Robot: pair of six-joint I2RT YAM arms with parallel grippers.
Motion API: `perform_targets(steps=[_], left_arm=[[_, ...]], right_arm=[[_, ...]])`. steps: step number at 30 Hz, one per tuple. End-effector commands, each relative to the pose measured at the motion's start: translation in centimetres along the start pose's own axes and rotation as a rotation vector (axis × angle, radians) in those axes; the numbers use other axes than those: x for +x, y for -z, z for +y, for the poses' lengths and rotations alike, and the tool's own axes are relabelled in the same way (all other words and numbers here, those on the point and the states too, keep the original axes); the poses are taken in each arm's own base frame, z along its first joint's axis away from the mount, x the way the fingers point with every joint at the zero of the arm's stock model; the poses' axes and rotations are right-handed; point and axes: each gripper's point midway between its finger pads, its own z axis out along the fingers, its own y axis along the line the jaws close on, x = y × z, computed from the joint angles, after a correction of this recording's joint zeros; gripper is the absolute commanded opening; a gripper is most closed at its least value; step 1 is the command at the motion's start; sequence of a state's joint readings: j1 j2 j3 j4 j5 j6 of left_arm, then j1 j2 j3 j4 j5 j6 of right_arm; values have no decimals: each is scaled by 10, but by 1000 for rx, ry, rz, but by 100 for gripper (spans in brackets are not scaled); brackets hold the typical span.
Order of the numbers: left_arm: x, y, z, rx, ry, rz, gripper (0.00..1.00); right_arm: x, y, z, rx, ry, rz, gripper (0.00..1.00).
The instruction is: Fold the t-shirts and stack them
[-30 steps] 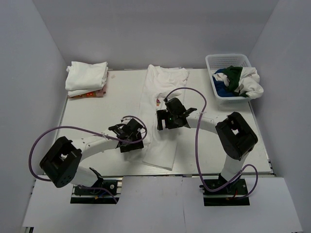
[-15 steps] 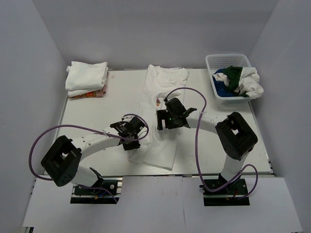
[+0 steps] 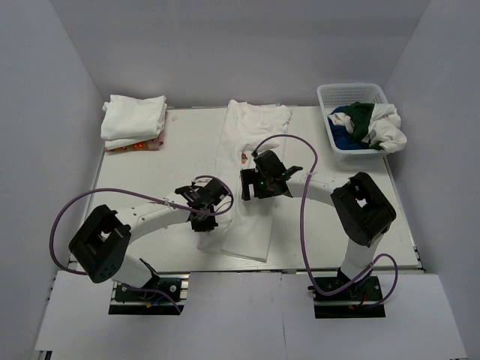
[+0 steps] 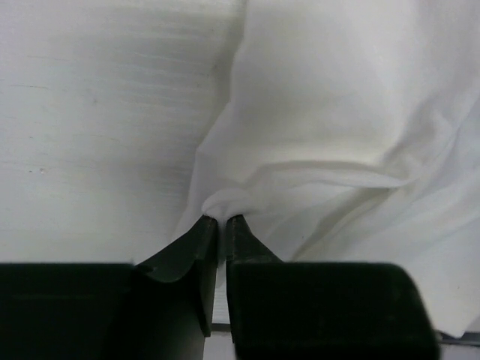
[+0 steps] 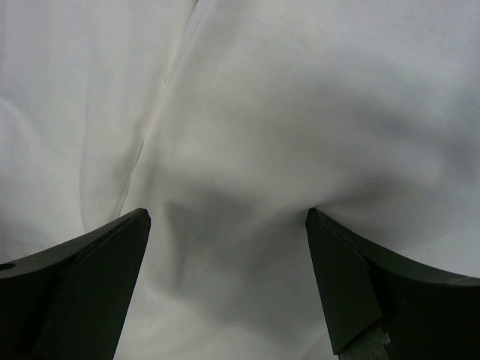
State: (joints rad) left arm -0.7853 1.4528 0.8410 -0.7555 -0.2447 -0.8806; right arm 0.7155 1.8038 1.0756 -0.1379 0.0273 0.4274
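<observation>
A long white t-shirt [image 3: 251, 142], folded into a narrow strip, lies lengthwise down the middle of the table. My left gripper [image 3: 204, 223] is at its left edge near the front; in the left wrist view the gripper [image 4: 222, 219] is shut on a pinched ridge of this white t-shirt [image 4: 337, 112]. My right gripper [image 3: 249, 187] sits over the shirt's middle. Its fingers [image 5: 90, 277] stand wide open, tips down against the white cloth [image 5: 247, 112], with nothing gripped between them. More t-shirts, royal blue [image 3: 343, 127], dark green [image 3: 361, 118] and white, lie bunched in the basket.
A stack of folded white shirts [image 3: 135, 120] sits at the back left corner. The white lattice basket [image 3: 330, 94] stands at the back right. Bare table [image 3: 142, 180] lies to the left of the spread shirt, and its front edge runs just past the shirt's hem.
My left gripper has slid right onto the shirt's left edge and closed from open to pinching the cloth. The right arm has stayed where it was, still open.
</observation>
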Motion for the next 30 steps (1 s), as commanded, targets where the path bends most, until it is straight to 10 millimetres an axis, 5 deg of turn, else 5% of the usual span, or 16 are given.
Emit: perform_targets(steps=[1,14,18,23,26,30], left_arm=[[1,13,-27,113,-61,13,18],[51,30,-65,238,-309,149,20],[62,41,-78,289,-404,150,31],[76,46,-78,266,-476,195,59],[80,46,-68,206,-499,218,62],[77,62,-79,265,-544,162,64]], right_arm=[[20,-11,-13,43,-6,65,90],[15,2,-13,27,-77,4,90],[6,9,-9,-12,-92,-42,90],[-7,21,-11,-17,-105,-93,90],[-20,39,-10,-22,-106,-152,90],[-23,52,-19,13,-108,-191,90]])
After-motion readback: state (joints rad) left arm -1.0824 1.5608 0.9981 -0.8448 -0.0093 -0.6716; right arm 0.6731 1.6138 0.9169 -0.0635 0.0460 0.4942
